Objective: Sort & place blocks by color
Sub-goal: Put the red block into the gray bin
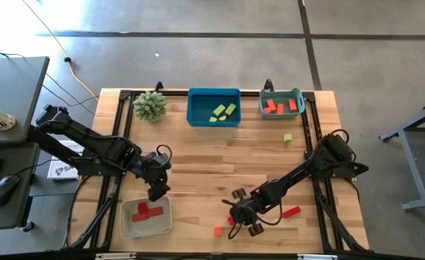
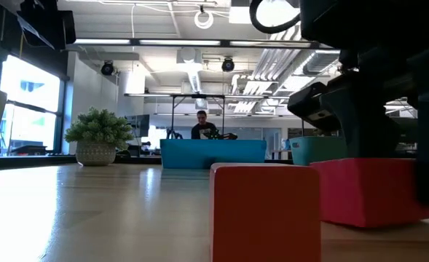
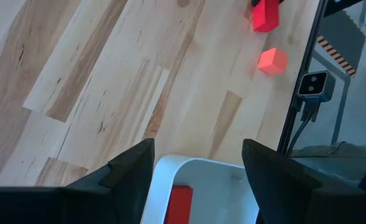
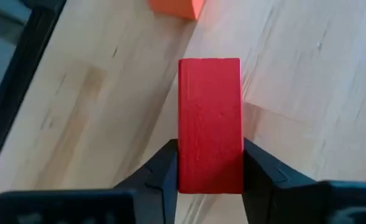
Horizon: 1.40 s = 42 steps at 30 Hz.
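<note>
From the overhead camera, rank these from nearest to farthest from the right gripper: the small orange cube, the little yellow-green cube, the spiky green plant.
Measured from the right gripper, at the table's front edge:
1. Small orange cube, just beside it at the front.
2. Little yellow-green cube, toward the back right.
3. Spiky green plant, back left corner.

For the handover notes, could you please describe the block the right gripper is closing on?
Find the wooden table's near edge, right of the white tray. There the right gripper pinches a red bar; the orange cube beside it is smaller and lies free.
</note>
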Tool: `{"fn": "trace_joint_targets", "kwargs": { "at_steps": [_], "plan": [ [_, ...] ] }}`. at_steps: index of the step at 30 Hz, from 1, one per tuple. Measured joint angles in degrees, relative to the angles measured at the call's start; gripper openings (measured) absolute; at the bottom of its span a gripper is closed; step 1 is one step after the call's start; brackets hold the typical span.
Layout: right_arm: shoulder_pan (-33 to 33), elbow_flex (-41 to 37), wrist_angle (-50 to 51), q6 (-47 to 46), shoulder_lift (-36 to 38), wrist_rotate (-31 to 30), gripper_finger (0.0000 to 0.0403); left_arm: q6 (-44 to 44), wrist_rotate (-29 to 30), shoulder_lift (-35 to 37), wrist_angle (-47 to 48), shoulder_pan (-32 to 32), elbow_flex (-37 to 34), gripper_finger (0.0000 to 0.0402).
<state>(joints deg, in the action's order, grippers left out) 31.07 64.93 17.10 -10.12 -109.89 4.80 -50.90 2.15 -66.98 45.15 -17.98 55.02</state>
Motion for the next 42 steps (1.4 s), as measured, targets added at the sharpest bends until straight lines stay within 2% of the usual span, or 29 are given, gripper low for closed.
{"fn": "trace_joint_targets", "kwargs": {
  "at_steps": [6, 13, 21, 31, 38, 42],
  "plan": [
    [-0.04, 0.46, -2.92, -9.24, -0.37, -0.91, 0.0103, 0.11, 0.00, 0.00, -2.15, 0.00, 0.00, 0.0234],
    [-0.04, 5.81, -2.97, -15.52, -0.37, -8.60, 0.0103, 5.80, 0.00, 0.00, -8.57, 0.00, 0.00, 0.0234],
    [-0.05, 14.83, -0.42, -17.01, -0.35, -17.92, 0.0103, 15.73, 0.00, 0.00, -14.49, 0.00, 0.00, 0.0234],
    [-1.56, 25.42, 7.23, -16.95, -0.25, -25.45, 0.0103, 30.71, 0.00, 0.00, -23.33, -0.04, 0.00, 0.0234],
    [-3.52, 29.22, 7.65, -18.63, -0.24, -28.83, 0.0103, 33.12, 0.00, 0.00, -25.40, -0.04, 0.00, 0.0234],
    [-4.69, 30.00, 7.38, -20.14, -0.22, -28.79, 0.0103, 33.10, 0.00, 0.00, -25.40, -0.04, 0.00, 0.0234]
  ]
}}
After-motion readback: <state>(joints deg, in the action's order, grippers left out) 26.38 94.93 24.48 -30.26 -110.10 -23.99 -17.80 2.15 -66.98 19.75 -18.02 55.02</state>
